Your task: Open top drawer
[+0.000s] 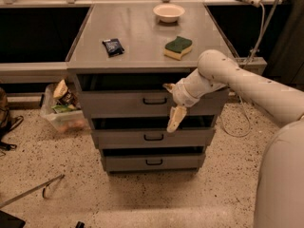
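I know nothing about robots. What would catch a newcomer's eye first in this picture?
The big white robot arm reaching in from the right stands out most, with its pincer at the front of the top drawer, just right of the small black handle. Next comes the grey cabinet top, which carries a white bowl at the back, a green-and-yellow sponge and a dark packet.
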Robot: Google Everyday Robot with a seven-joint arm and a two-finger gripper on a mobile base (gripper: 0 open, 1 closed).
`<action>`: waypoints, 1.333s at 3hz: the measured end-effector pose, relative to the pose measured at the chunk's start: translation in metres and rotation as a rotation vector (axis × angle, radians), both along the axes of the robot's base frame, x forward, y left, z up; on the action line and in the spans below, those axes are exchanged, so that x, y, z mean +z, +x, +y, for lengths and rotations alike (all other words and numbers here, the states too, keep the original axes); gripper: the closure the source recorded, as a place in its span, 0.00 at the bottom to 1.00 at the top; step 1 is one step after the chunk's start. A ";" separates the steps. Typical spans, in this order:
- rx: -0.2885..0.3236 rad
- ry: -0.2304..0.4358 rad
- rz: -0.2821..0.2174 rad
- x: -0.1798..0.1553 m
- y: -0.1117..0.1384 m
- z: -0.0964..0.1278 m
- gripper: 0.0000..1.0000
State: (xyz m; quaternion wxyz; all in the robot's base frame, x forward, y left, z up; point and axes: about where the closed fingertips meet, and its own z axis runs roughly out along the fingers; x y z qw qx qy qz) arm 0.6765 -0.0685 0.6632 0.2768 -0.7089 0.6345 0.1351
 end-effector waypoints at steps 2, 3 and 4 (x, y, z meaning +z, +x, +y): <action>0.159 0.019 0.195 0.050 -0.086 -0.010 0.00; 0.176 0.016 0.218 0.050 -0.093 -0.011 0.00; 0.167 -0.017 0.136 0.048 -0.069 -0.010 0.00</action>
